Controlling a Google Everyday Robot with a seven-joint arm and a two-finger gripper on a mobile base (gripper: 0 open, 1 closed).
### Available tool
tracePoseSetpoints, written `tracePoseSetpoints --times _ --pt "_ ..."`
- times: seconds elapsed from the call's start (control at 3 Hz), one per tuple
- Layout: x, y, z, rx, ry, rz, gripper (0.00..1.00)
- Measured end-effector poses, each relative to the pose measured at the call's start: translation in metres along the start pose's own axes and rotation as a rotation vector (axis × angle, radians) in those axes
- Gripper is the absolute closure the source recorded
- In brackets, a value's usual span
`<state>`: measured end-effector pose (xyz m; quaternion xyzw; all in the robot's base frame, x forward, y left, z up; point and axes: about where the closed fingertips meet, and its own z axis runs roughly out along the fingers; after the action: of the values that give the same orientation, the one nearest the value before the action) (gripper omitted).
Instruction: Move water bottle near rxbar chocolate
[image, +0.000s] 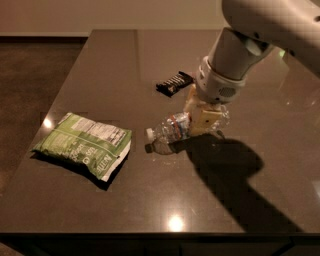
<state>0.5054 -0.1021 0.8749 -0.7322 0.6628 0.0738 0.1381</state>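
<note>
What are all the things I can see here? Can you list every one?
clear crinkled plastic water bottle: one, clear with a white cap, lying on its side mid-table
flat rectangular rxbar chocolate wrapper: one, black with white stripes, behind the bottle
crumpled chip bag: one, green and white, left part of the table
glossy table: one, dark brown, under everything
robot arm: one, white, reaching in from the upper right
gripper: one, cream, down over the bottle
</note>
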Motion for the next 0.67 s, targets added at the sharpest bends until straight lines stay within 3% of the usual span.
tracePoseSetpoints --times 0.33,0.67 --pt "0.003 -0.035 -0.002 -0.002 -0.023 0.031 1.0" --pt "0.013 -0.071 0.0 0.006 -0.074 0.084 1.0"
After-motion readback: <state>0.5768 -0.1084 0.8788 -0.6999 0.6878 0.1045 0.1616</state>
